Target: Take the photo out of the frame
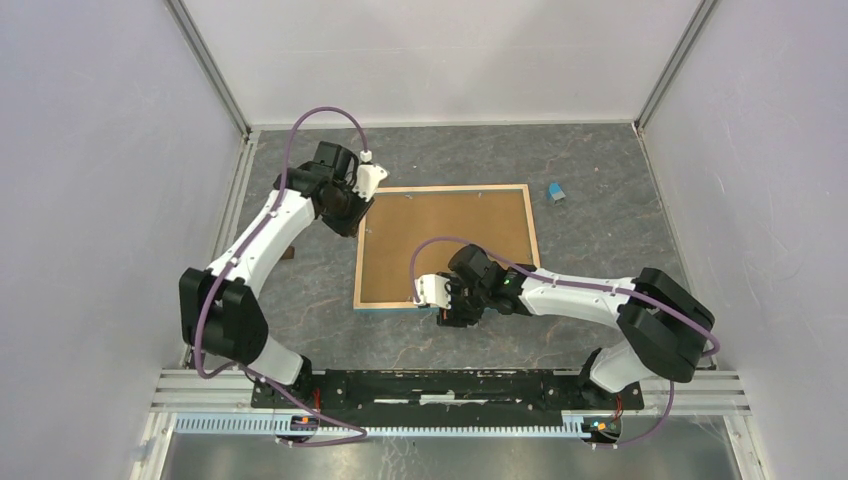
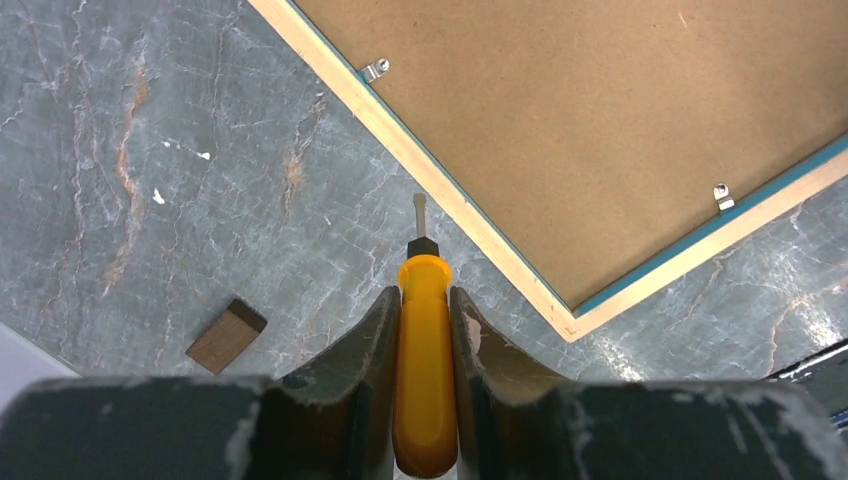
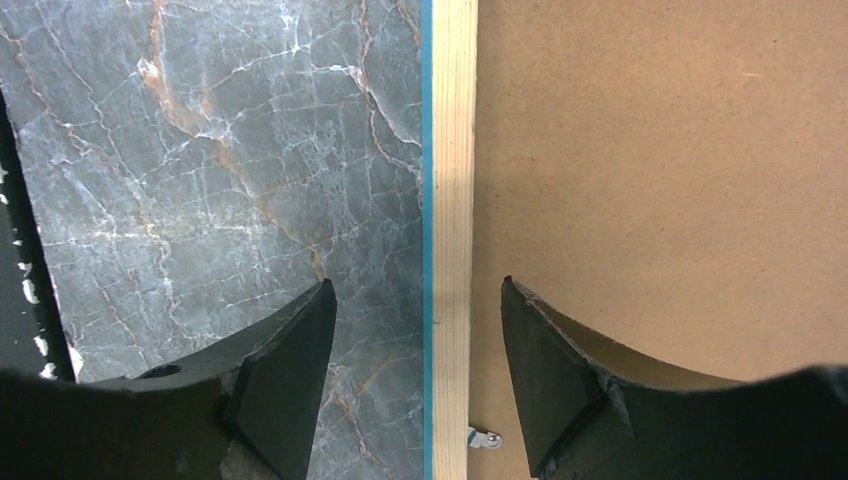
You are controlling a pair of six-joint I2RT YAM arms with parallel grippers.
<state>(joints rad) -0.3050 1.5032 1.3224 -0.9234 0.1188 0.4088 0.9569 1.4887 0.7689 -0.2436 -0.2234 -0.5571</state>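
The frame [image 1: 445, 245] lies face down on the table, its brown fibreboard back up, with light wood edging and a thin blue border. The photo is hidden under the backing. My left gripper [image 2: 425, 300] is shut on a yellow-handled screwdriver [image 2: 425, 370]; the screwdriver's tip points at the frame's left edge [image 2: 440, 190], close to it. Small metal tabs [image 2: 376, 69] show on the backing. My right gripper [image 3: 415, 300] is open above the frame's near edge [image 3: 452, 200], one finger over the table, the other over the backing. A tab [image 3: 485, 437] sits between its fingers.
A small brown wooden block [image 2: 226, 336] lies on the table left of the frame, also in the top view [image 1: 288, 253]. A small blue object [image 1: 556, 192] lies beyond the frame's far right corner. Grey walls enclose the marbled table [image 1: 600, 230].
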